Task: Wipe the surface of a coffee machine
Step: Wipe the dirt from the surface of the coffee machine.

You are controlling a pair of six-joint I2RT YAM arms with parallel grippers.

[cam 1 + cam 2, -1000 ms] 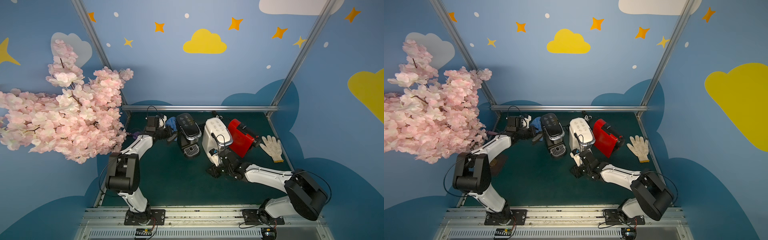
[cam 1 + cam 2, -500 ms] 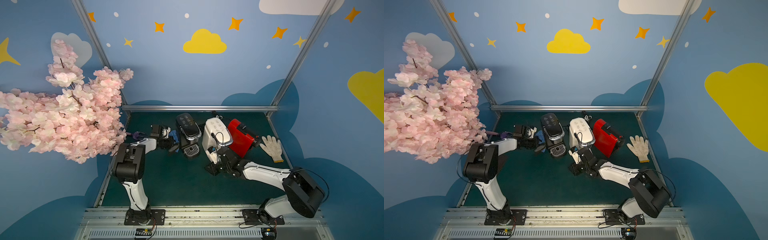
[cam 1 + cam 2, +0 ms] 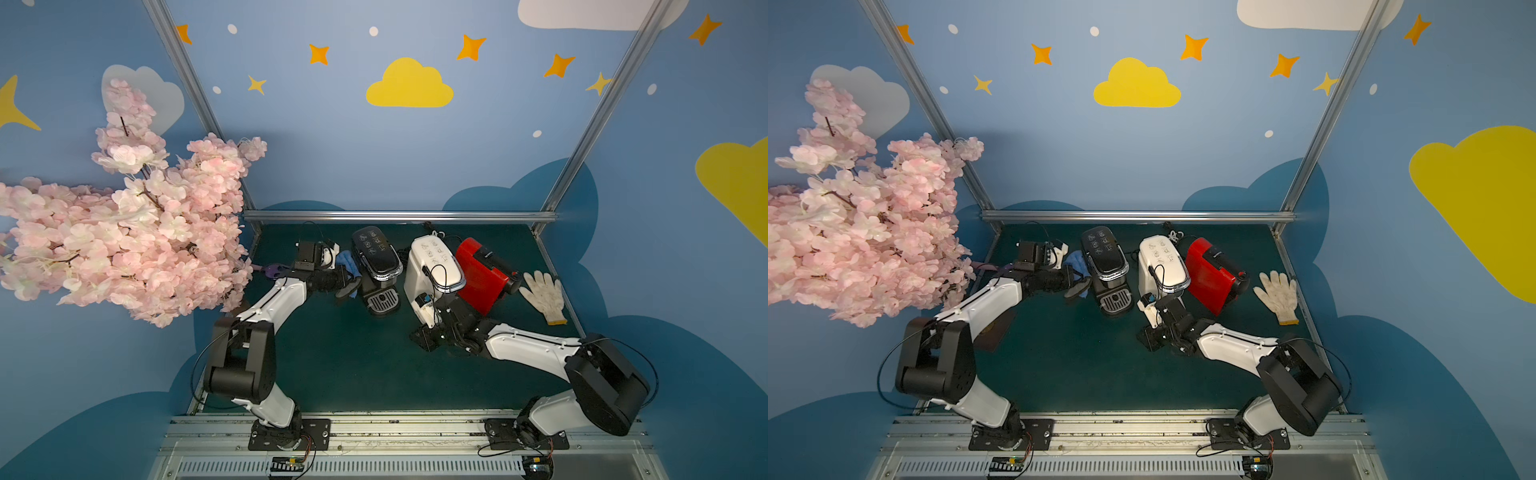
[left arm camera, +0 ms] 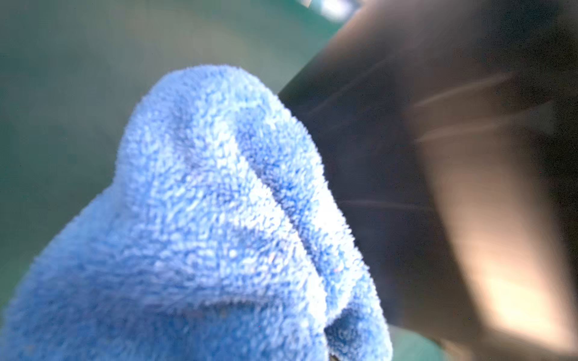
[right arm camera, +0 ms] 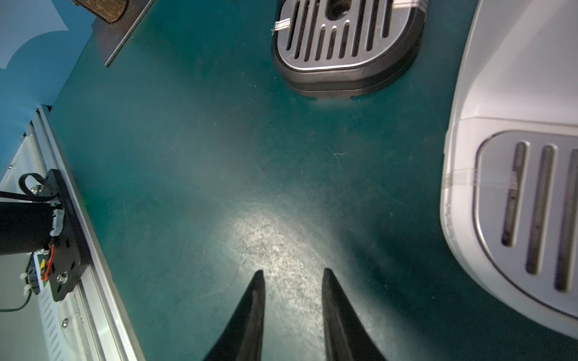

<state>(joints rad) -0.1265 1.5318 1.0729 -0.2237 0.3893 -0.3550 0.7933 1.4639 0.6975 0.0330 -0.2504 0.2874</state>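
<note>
A black coffee machine (image 3: 376,253) (image 3: 1104,253) stands at the back of the green mat. My left gripper (image 3: 347,277) (image 3: 1077,282) is shut on a blue cloth (image 3: 345,262) (image 3: 1076,262), which is pressed against the machine's left side. In the left wrist view the cloth (image 4: 219,218) fills the lower left and middle and hides the fingers, with the machine's dark wall (image 4: 375,156) right beside it. My right gripper (image 5: 292,272) (image 3: 422,332) hangs open and empty, low over the mat, just in front of a white coffee machine (image 3: 434,266) (image 5: 516,125).
A red coffee machine (image 3: 484,274) leans against the white one's right side, and a white work glove (image 3: 544,295) lies further right. A pink blossom tree (image 3: 124,232) overhangs the left edge. The black machine's drip tray (image 5: 344,37) sits ahead of my right gripper.
My left gripper slid the cloth forward and down along the black machine's side, then came back up toward its top. The right arm has barely shifted.
</note>
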